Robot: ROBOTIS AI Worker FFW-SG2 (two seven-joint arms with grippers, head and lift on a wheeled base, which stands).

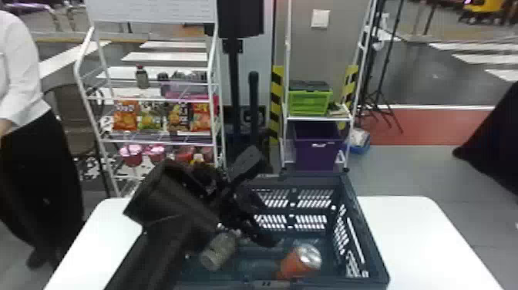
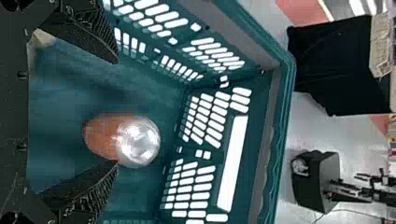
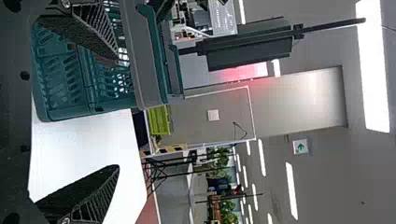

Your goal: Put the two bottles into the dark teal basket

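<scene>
My left gripper (image 1: 257,202) is over the dark teal basket (image 1: 368,231), its fingers spread and holding nothing. An orange bottle (image 1: 291,265) with a shiny silvery end is down in the basket, right of and nearer than that gripper. A greyish bottle (image 1: 219,251) shows tilted beside the left forearm, seemingly within the basket's left part; the arm covers some of it. In the left wrist view the orange bottle (image 2: 105,136) is beyond the parted fingertips of the left gripper (image 2: 116,112). My right gripper (image 3: 116,113) stands open beside the basket (image 3: 60,109), with nothing between its fingers.
The basket stands on a white table (image 1: 420,235). Behind are a snack rack (image 1: 158,142) at the left and a shelf with a lime-green crate (image 1: 310,103) and a purple bin (image 1: 316,150). A person stands at the far left.
</scene>
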